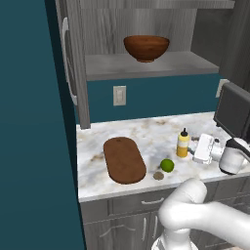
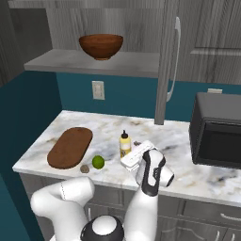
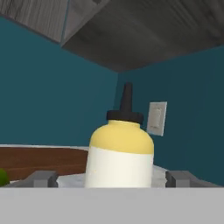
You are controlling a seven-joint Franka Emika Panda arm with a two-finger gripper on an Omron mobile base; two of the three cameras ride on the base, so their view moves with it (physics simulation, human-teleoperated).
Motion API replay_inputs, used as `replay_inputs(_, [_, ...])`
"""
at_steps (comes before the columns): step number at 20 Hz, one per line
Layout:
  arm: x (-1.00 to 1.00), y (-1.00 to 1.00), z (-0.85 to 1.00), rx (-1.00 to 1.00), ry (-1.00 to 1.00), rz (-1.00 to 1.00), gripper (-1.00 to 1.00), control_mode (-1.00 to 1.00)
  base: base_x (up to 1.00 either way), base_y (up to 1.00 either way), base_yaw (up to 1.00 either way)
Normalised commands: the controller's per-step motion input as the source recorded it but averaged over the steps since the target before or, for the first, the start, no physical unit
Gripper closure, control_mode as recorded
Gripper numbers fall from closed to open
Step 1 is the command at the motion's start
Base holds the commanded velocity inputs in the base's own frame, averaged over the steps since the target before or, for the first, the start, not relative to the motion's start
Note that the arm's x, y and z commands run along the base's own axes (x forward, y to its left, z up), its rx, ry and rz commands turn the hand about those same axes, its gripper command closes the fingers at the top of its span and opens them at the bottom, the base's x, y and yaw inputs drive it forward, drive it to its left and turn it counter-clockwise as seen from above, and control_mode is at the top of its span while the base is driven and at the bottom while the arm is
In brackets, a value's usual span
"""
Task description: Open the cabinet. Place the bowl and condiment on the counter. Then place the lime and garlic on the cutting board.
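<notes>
On the bench (image 1: 141,129) stands the condiment (image 1: 183,144), just set down between the spread jaws of the gripper (image 3: 113,178), so that step looks finished. Next, I'd judge, comes backing off and reaching for the bowl (image 1: 146,47) on the cabinet (image 1: 146,66) shelf.

Hand view cut the condiment (image 3: 120,151) off at its base; lime (image 3: 2,176), left of the condiment, was clipped by the frame edge. Garlic (image 1: 158,175) too small to resolve.

Counter (image 1: 146,129): cutting board (image 1: 124,159), condiment (image 1: 183,143), lime (image 1: 167,165), garlic (image 1: 158,176)
</notes>
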Motion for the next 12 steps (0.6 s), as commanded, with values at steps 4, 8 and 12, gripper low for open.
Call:
replay_inputs(4, [-0.06, -0.03, 0.16, 0.0, -0.09, 0.0, -1.0, -1.0, 0.0, 0.0, 0.0])
replay_inputs(8, [-0.15, -0.09, 0.37, 0.0, -0.09, 0.0, -1.0, -1.0, 0.0, 0.0, 0.0])
replay_inputs(12, [-0.3, -0.11, 0.41, 0.0, -0.06, 0.0, -1.0, -1.0, 0.0, 0.0, 0.0])
